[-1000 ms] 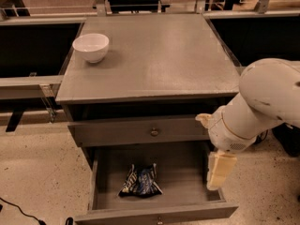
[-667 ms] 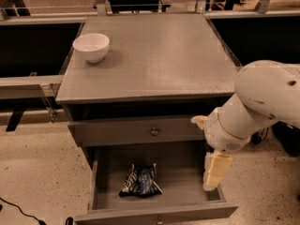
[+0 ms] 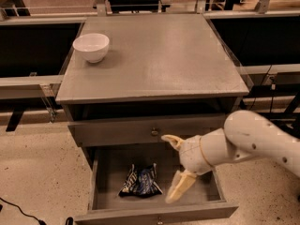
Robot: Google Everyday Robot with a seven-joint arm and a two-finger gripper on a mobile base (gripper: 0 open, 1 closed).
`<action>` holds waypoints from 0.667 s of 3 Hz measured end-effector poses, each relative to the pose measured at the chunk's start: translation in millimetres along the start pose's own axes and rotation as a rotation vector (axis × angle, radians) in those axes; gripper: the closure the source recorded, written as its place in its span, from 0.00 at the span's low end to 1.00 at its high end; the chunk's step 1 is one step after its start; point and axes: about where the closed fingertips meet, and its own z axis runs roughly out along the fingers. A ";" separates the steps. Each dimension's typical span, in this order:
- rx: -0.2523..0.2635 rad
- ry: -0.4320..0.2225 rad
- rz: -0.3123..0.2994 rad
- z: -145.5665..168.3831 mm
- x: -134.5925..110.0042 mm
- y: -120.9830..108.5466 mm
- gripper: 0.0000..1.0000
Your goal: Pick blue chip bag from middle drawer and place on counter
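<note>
The blue chip bag (image 3: 140, 181) lies crumpled on the flat bottom of the middle drawer (image 3: 110, 170), which is pulled out. My gripper (image 3: 173, 168) hangs over the drawer, just right of the bag and not touching it. It is open and empty, with one yellowish finger (image 3: 171, 140) up by the upper drawer's front and the other (image 3: 180, 189) down near the drawer bottom. The white arm reaches in from the right. The counter (image 3: 159, 55) is the grey top of the cabinet.
A white bowl (image 3: 91, 46) stands on the counter's back left corner. The upper drawer (image 3: 122, 131) is closed, with a small knob (image 3: 154, 132). Dark rails and shelving flank the cabinet on both sides. A black cable lies on the speckled floor at lower left.
My gripper and arm have moved left and down, from the drawer's right side to over the drawer, close to the bag. The bag and bowl have not moved.
</note>
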 end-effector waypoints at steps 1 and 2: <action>0.026 -0.233 -0.013 48.6 -13.4 1.2 0.00; -0.004 -0.295 -0.003 72.0 -5.0 9.9 0.00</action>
